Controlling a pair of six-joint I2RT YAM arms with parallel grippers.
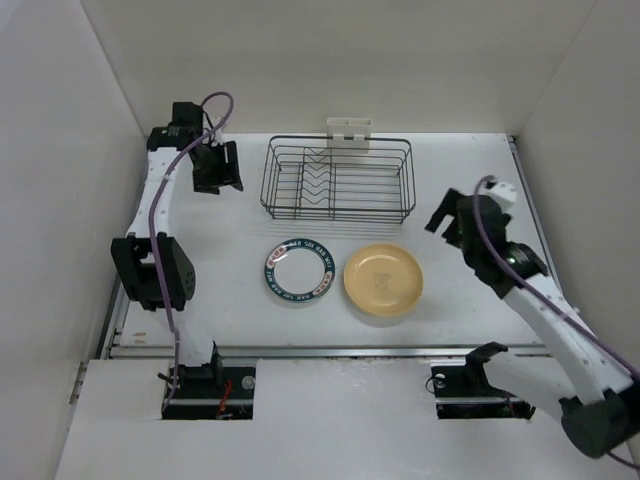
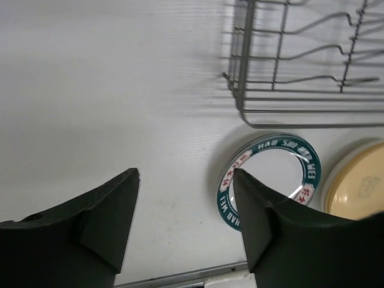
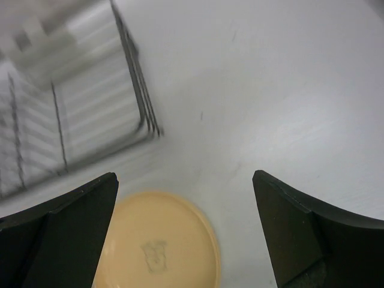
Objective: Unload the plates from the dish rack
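Black wire dish rack [image 1: 338, 180] stands at the middle of the far edge of the counter [image 1: 480, 300]. I see no plate in its dividers. Two plates lie flat between the rack and the near edge: the teal-rimmed plate [image 1: 298, 272] and, just beside it but apart, the yellow-orange plate [image 1: 383, 280].

My left hand [image 2: 185, 175] is released and empty, near the far-left corner beside the rack's left end. My right hand [image 3: 185, 175] is likewise spread and empty, towards the right edge, off the rack's right end.

Finding: unloading appears complete.

Hazards, in my judgement:
- The right hand looks down on the yellow-orange plate's rim. Any descent or low retreat could strike it and knock it into its neighbour.
- The left hand sits near the rack's end wire. A careless swing could snag it and drag the rack onto the plates.
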